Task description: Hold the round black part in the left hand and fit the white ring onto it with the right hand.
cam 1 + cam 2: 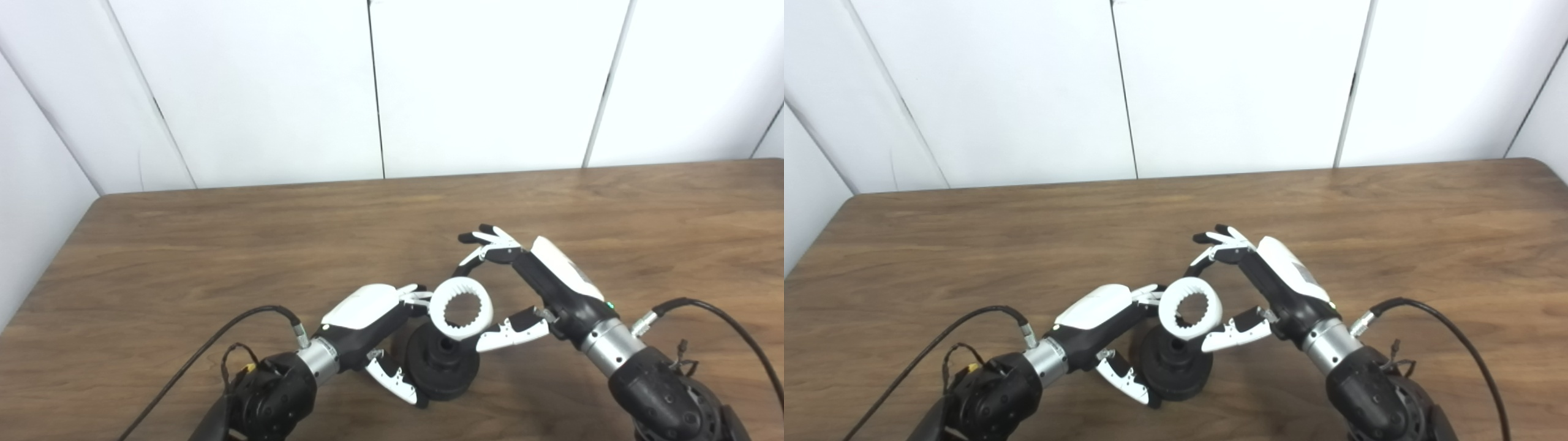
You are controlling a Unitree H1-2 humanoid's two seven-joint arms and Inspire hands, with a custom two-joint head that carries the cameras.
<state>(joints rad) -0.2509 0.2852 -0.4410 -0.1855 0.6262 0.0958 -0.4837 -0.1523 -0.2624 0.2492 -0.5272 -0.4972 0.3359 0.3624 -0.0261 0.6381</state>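
Right hand's fingers (pixel 490 241) round white ring (pixel 460 308), above black part (pixel 442 370) in left hand.

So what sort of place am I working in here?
Probably a lab or test bay, not a home or factory line: a bare wooden table against plain white wall panels, with only the round black part, the white ring and cabled robot hands in view.

Around the round black part (pixel 442 367), the left hand (pixel 373 318) blocks one side, the right hand (pixel 539 288) the other; the white ring (pixel 460 308) crowds its top; the table (pixel 245 245) beyond lies bare.
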